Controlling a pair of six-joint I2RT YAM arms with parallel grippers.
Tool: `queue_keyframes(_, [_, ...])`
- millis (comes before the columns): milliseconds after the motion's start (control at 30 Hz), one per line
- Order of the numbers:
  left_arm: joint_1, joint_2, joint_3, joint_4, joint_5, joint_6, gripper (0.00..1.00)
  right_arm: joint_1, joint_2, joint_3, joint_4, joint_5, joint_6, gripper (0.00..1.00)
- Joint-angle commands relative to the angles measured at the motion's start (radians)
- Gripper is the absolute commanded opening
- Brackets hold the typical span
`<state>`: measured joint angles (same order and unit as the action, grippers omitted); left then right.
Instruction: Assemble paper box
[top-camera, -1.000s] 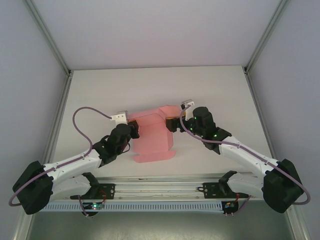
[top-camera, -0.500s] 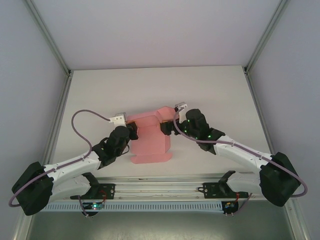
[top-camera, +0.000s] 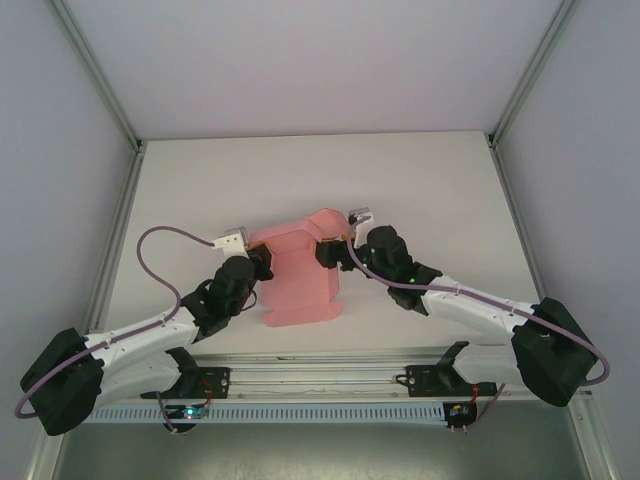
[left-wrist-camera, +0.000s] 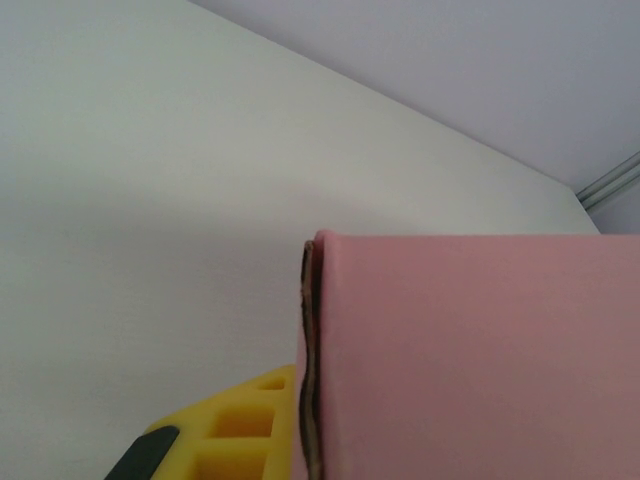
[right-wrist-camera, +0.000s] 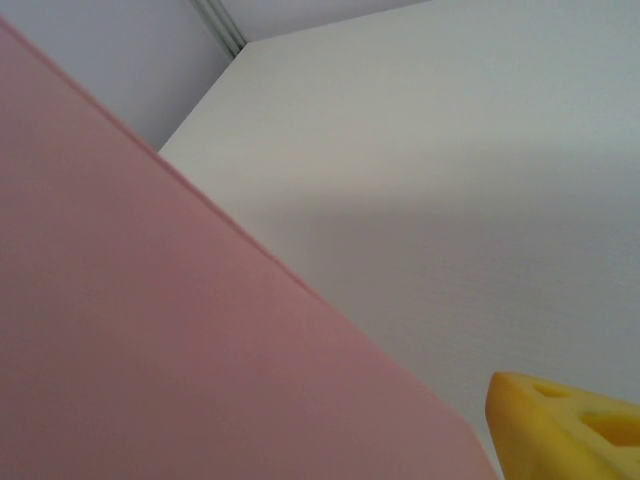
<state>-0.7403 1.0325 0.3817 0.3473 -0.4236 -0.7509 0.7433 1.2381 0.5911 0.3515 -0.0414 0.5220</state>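
The pink paper box (top-camera: 300, 280) lies partly folded at the middle of the table, its side panels raised. My left gripper (top-camera: 265, 263) is shut on its left edge. In the left wrist view a doubled pink layer (left-wrist-camera: 460, 350) presses against my yellow finger (left-wrist-camera: 235, 425). My right gripper (top-camera: 329, 252) stands open at the raised right panel near the box's far corner. In the right wrist view that pink panel (right-wrist-camera: 180, 340) covers the left side, one yellow finger (right-wrist-camera: 560, 430) stands a little apart from it, and the other finger is hidden behind the pink.
The white table (top-camera: 430, 180) stretches bare behind and to both sides of the box. Metal frame posts (top-camera: 100, 80) rise at the back corners. A rail (top-camera: 320, 375) with both arm bases runs along the near edge.
My right arm has shifted slightly left. Its jaws have narrowed slightly. The left gripper keeps its hold, shifted slightly.
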Motion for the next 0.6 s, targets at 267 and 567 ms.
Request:
queue_keyframes(267, [-0.012, 0.005, 0.02, 0.109, -0.007, -0.047, 0.0, 0.044, -0.003, -0.051, 0.019, 0.113, -0.05, 0.86])
queue_keyframes(567, [-0.013, 0.025, 0.05, 0.075, 0.013, -0.035, 0.0, 0.061, 0.015, -0.002, -0.09, 0.195, -0.124, 0.9])
